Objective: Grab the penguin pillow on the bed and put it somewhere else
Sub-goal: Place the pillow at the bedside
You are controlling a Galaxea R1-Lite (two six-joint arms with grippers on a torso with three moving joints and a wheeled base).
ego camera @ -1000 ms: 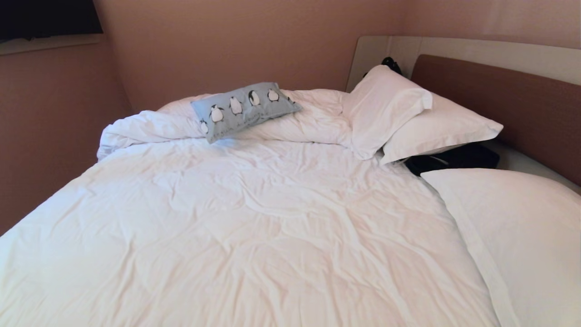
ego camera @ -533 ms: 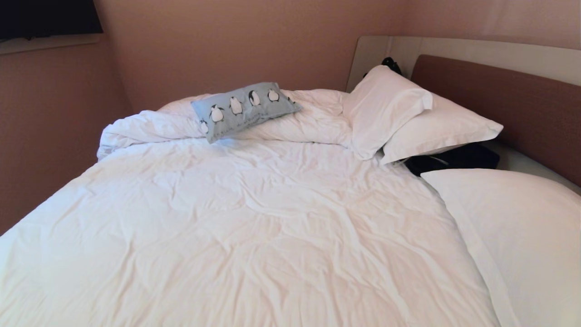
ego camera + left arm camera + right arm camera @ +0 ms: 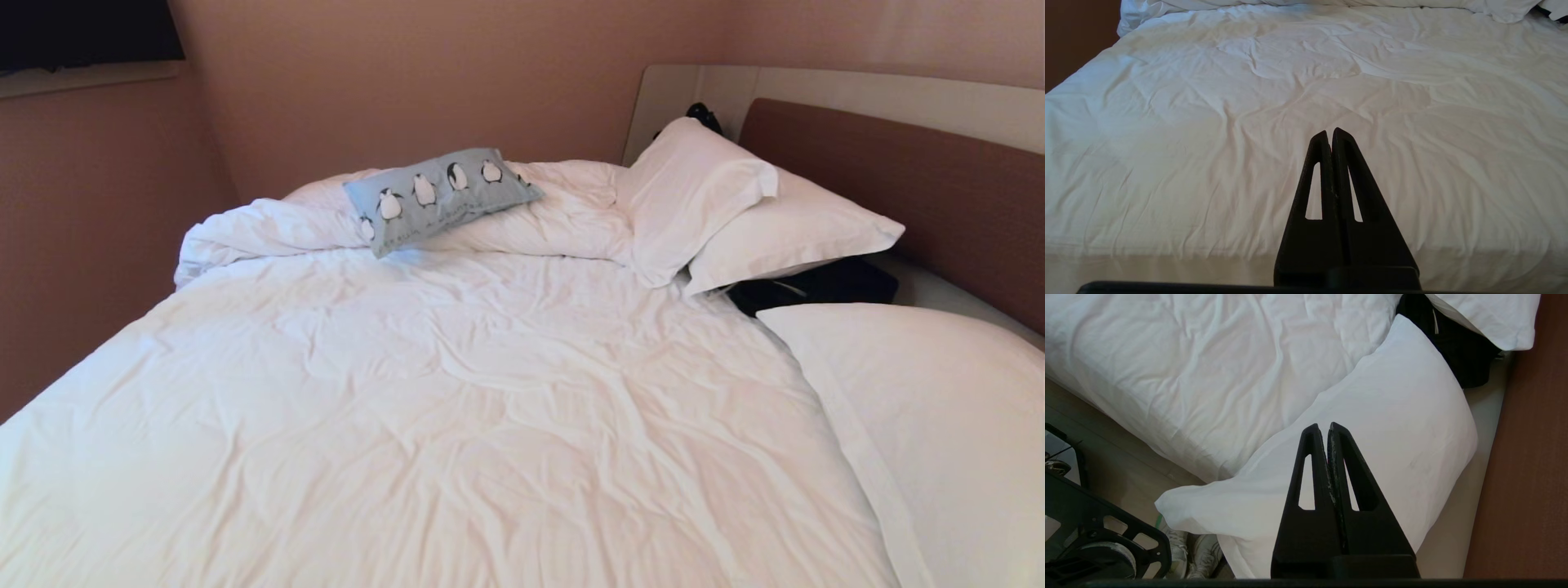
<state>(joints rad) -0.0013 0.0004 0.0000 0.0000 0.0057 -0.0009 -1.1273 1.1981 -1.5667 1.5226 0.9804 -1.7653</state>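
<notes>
Soft, warm light fills the room and leaves the bed bright, almost washed out at its near edge, with only faint shadows in the duvet's creases, a dark window above the bed's far left corner, and the headboard bowing near the frame's edge.

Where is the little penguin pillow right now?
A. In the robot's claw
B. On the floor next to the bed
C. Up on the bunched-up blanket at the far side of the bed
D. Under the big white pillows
C. The penguin pillow lies on the rumpled fold of the duvet at the far edge of the bed, with no gripper near it.
</notes>
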